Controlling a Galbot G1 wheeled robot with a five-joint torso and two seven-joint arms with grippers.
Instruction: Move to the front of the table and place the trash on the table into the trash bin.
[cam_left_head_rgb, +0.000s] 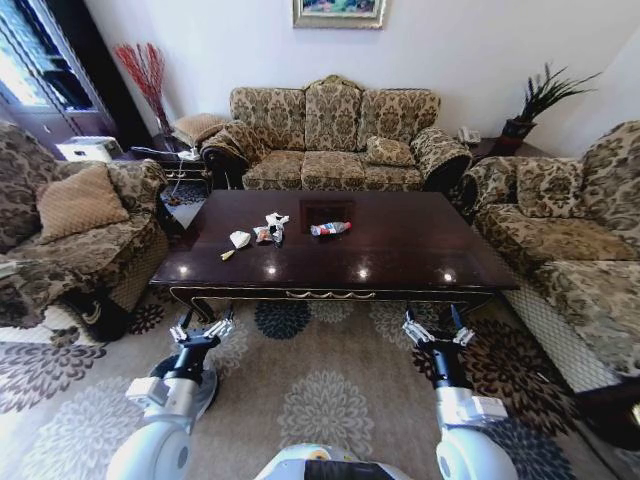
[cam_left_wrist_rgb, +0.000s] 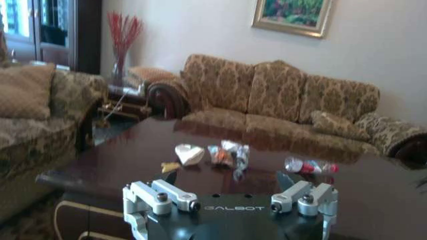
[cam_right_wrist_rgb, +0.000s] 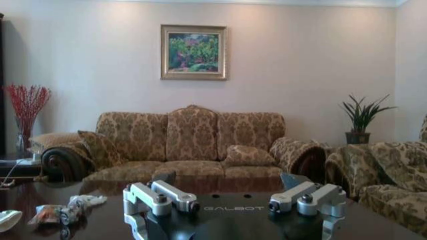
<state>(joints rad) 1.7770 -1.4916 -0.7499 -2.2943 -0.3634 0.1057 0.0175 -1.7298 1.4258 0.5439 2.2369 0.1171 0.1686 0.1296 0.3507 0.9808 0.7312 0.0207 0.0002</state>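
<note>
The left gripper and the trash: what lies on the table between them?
Nothing: in the head view, bare tabletop separates the left gripper from the trash on the table.

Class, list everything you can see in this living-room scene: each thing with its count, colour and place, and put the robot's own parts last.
table: one, dark glossy reddish-brown, centre of the room
trash: a few scraps on the table's left half: white paper, crinkled wrappers, crushed clear bottle with red-blue label
sofas: three, brown patterned; one behind the table, one on the left, one on the right
framed painting: one, green and pink, wall above the back sofa
red twigs in vase: one, back left corner
potted plant: one, green, back right
carpet: one, beige with floral medallions, under the table
left gripper: open, before the table's near edge
right gripper: open, before the table's near edge
</note>
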